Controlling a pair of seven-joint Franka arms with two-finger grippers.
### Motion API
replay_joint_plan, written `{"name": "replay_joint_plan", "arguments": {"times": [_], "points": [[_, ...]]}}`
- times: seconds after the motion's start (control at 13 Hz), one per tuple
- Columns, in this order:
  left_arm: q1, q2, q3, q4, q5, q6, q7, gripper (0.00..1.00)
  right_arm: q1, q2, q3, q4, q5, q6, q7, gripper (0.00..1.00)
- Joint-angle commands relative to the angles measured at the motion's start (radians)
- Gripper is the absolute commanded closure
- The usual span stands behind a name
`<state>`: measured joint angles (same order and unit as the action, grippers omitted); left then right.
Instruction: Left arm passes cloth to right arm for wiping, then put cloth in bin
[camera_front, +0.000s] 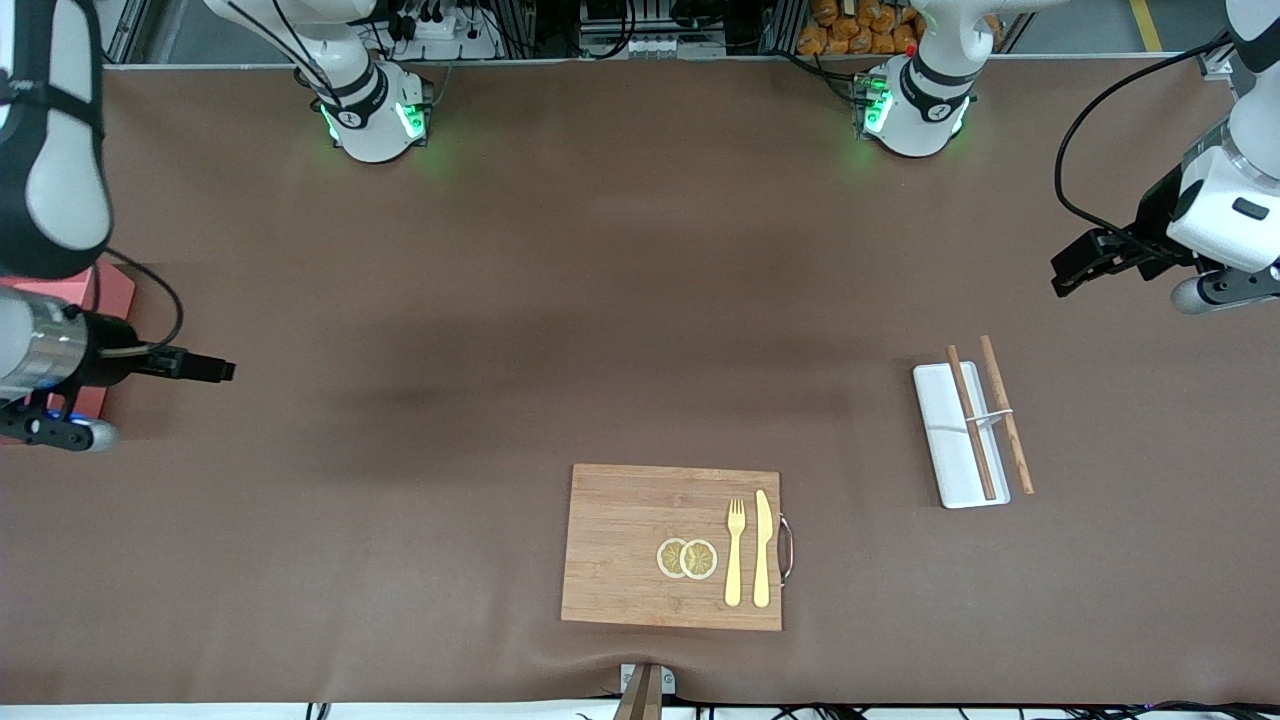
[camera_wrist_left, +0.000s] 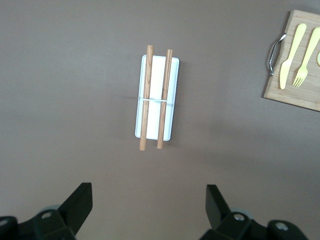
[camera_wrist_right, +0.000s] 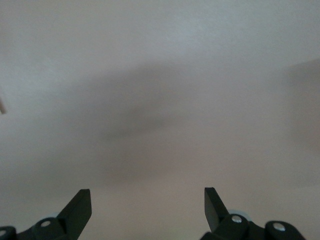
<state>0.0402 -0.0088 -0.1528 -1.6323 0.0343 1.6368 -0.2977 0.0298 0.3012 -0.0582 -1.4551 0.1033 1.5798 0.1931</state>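
Front view only: the bin (camera_front: 105, 300), a pink box at the right arm's end of the table, mostly hidden by that arm; its inside cannot be seen.
Cloth: not visible in any view; where it is cannot be told.
Left wrist view: shows the tray (camera_wrist_left: 170, 95) and one end of the board (camera_wrist_left: 295, 95) with its metal handle (camera_wrist_left: 274, 52); both fingers (camera_wrist_left: 80, 205) spread wide with nothing between.
Right wrist view: only bare brown table (camera_wrist_right: 160, 100) and wide-spread fingers (camera_wrist_right: 80, 207), nothing held.
Left gripper (camera_front: 1075, 268): up over bare table at the left arm's end, jaws wide.
Right gripper (camera_front: 215, 370): over the table just beside the bin, jaws wide.
Counts: two chopsticks (camera_front: 972, 425), one fork (camera_front: 735, 555), one knife (camera_front: 763, 550), two lemon slices (camera_front: 688, 558).
Tray (camera_front: 940, 430): flat, white; one chopstick lies across it, the second along its edge, joined by a white band.
Board (camera_front: 630, 540): wooden, nearer the front camera than the tray; carries the slices, overlapping, with fork and knife beside them.
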Motion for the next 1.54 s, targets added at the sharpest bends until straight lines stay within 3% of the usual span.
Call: {"name": "replay_joint_plan", "arguments": {"times": [0.0, 0.46, 1.08, 1.46], "points": [[0.006, -0.026, -0.004, -0.024, 0.001, 0.015, 0.002, 0.0, 0.012, -0.173, -0.011, -0.215, 0.016, 0.095, 0.028, 0.0], [0.003, -0.029, -0.005, -0.024, -0.001, 0.015, 0.002, 0.0, -0.011, -0.303, -0.014, -0.34, -0.005, 0.137, 0.0, 0.0], [0.004, -0.034, -0.005, -0.024, -0.001, 0.014, 0.0, 0.0, -0.001, -0.294, -0.009, -0.196, -0.024, 0.137, 0.0, 0.0], [0.001, -0.034, -0.008, -0.014, -0.001, 0.008, 0.015, 0.0, -0.002, -0.294, -0.009, -0.142, -0.039, 0.065, 0.0, 0.0]]}}
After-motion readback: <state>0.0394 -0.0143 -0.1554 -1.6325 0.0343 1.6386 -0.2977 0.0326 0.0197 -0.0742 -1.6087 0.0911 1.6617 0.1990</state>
